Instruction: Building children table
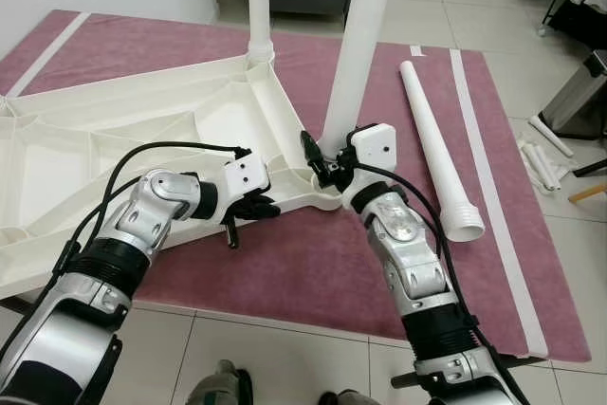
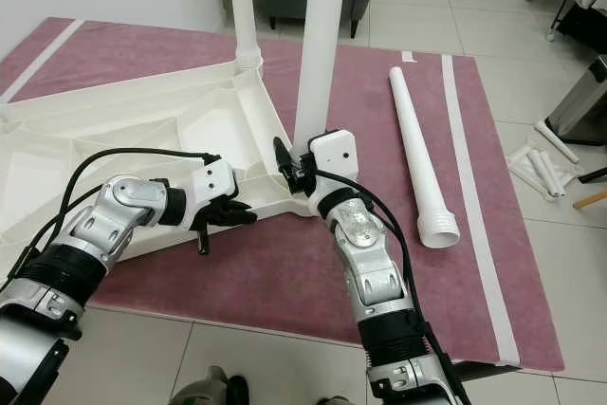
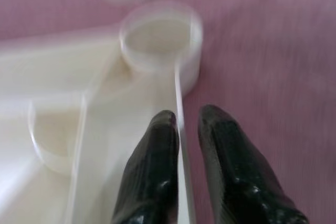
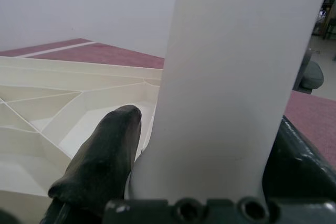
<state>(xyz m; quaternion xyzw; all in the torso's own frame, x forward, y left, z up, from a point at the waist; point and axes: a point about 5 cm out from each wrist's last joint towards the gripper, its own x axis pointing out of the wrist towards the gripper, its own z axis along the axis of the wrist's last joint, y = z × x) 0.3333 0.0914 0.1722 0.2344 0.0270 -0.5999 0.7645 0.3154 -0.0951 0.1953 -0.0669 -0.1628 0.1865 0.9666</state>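
Showing, on the mauve carpet point(image 1: 285, 272), an upturned white ribbed plastic tabletop point(image 1: 114, 149): stiff, probably light, its thin rim the obvious hold. The left gripper point(image 3: 181, 129) has its fingers nearly together astride that rim near the corner socket. A tall white plastic tube leg point(image 1: 356, 54) is held just beyond this socket, smooth and likely slippery; the right gripper point(image 1: 321, 160) is clamped low on it. A spare white tube leg point(image 1: 432, 144) lies just beside.

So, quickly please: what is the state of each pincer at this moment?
Left pincer: fingers close together, astride the thin rim of the upturned tabletop.
Right pincer: shut on the upright white table leg.
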